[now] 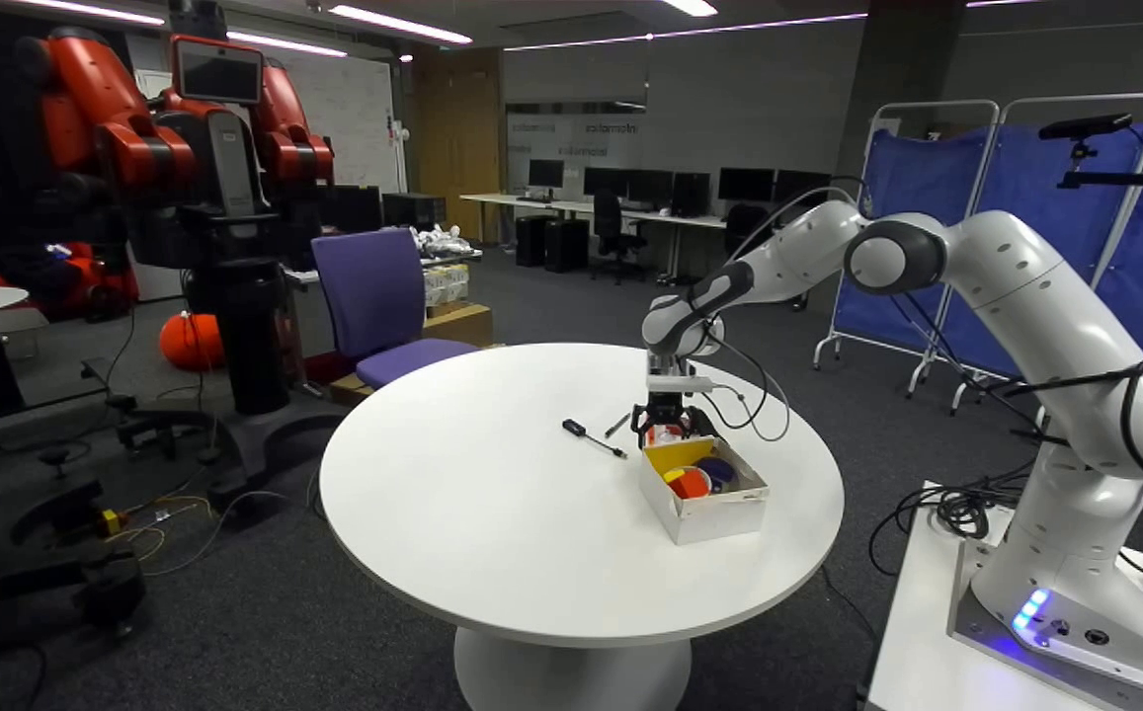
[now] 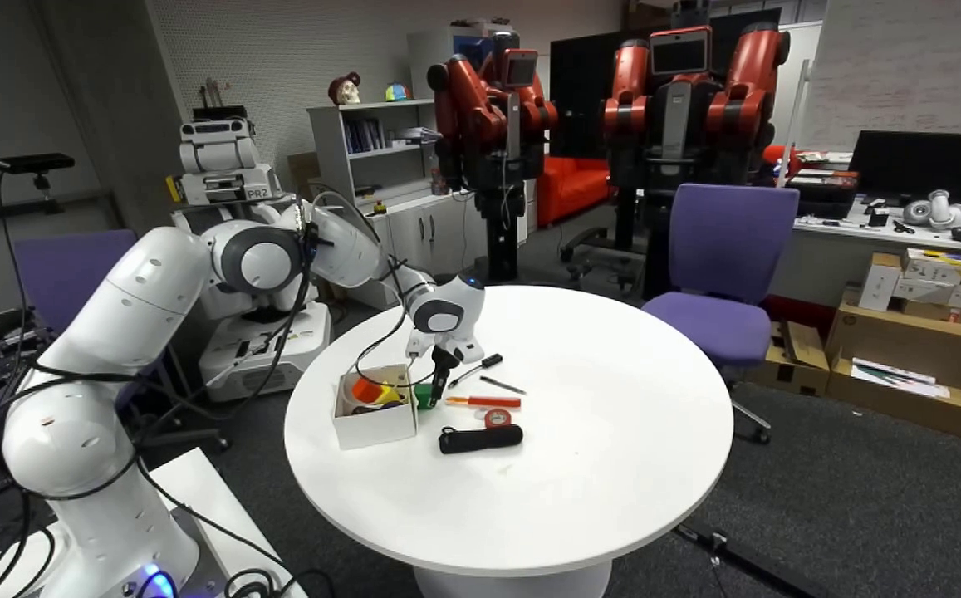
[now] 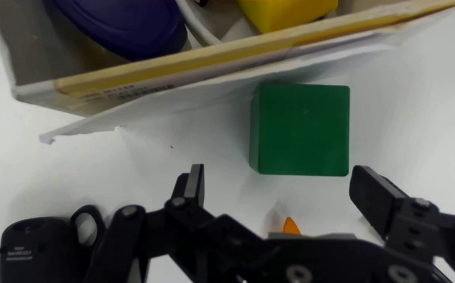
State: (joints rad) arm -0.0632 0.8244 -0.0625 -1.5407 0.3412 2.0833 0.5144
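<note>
My gripper (image 3: 278,168) stands open, with nothing held between its fingers. In the wrist view a green cube (image 3: 304,129) rests on the table just beyond the fingertips, its near edge closer to the right finger (image 3: 373,196) than to the left. The cube sits against or right beside a torn flap of the white cardboard box (image 2: 376,428); touching or apart I cannot tell. Inside that box are a dark blue round thing (image 3: 133,27), a yellow block (image 3: 290,11) and a red-orange piece (image 2: 366,390). Under the gripper an orange tip (image 3: 291,226) pokes out.
On the round white table (image 2: 613,465) lie a red-orange pen-like tool (image 2: 497,402), a red tape roll (image 2: 497,418), a black case (image 2: 480,438), a dark pen (image 2: 502,385) and a black adapter cable (image 1: 576,428). A purple chair (image 2: 713,324) stands by the table's edge.
</note>
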